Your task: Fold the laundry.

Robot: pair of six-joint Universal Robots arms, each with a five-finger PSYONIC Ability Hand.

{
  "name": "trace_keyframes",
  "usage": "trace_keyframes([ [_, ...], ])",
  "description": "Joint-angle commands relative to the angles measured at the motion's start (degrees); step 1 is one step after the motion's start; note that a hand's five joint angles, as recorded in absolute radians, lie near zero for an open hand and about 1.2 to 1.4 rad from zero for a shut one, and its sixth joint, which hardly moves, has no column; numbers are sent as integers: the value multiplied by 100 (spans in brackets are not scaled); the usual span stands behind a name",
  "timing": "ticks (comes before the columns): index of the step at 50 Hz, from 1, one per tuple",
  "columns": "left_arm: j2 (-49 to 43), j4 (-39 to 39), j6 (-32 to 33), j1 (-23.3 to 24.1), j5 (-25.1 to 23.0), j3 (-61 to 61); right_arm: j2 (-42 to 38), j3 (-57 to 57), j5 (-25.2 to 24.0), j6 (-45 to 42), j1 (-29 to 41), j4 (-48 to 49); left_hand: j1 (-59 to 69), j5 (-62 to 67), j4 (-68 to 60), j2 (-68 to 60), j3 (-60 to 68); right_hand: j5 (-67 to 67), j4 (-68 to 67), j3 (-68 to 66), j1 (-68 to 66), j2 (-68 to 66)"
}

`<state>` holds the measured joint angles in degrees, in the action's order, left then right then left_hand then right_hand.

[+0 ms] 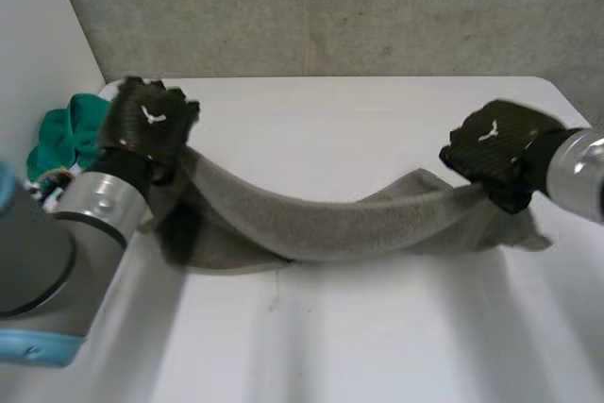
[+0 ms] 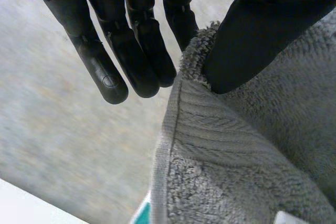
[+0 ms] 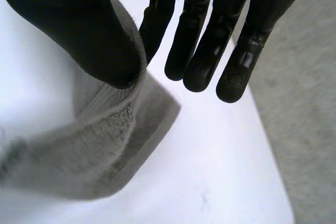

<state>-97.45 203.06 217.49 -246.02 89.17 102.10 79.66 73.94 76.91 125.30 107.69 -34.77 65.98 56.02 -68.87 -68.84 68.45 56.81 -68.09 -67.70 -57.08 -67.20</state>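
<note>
Item under inspection: a grey towel (image 1: 340, 224), gathered into a thick band and held by its two ends over the white table (image 1: 377, 337).
Towel, position: both ends are raised off the surface. The middle sags, and the lower folds are seen hanging clear above the table near its centre.
Towel, left end: a fold hangs down from the left hand, clear of the table, just beside the grey left arm (image 1: 94, 200).
Towel, right end: a loose flap hangs in the air beneath and behind the right hand.
Left hand (image 1: 146, 125): it is placed at the table's left, raised, back uppermost.
Left hand, grasp: in the left wrist view the towel (image 2: 252, 156) is clamped at its hemmed edge, close to a corner. The thumb (image 2: 257, 35) is pressed onto the pile, and the fingers (image 2: 139, 45) are extended and close together behind the edge.
Right hand (image 1: 491, 148): it is placed at the table's right, raised, level with the left hand.
Right hand, grasp: in the right wrist view the towel (image 3: 105, 145) is wrapped over the thumb (image 3: 73, 19) and pinched against the nearest of the straight fingers (image 3: 202, 40). A corner of the cloth is seen just past the thumb tip, above the table (image 3: 220, 177).
Other cloth: a green cloth (image 1: 71, 134) lies bunched at the table's left edge, just beside the left hand.
Surroundings: a grey concrete wall (image 1: 330, 7) is noted behind the table.
</note>
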Motion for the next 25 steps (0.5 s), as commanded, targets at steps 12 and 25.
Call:
trace_keyframes([
  [12, -2340, 207, 30, -104, 21, -3423, -2639, -3014, 140, 2498, -81, 1323, 1402, 1398, -1113, -1116, 1155, 1319, -1191, -1230, -2292, -1280],
  [25, -1463, 1631, -49, -69, 118, -4190, -1727, -4309, 412, 3255, -11, 3063, 1402, 1398, -1113, -1116, 1155, 1319, -1191, -1230, -2292, -1280],
])
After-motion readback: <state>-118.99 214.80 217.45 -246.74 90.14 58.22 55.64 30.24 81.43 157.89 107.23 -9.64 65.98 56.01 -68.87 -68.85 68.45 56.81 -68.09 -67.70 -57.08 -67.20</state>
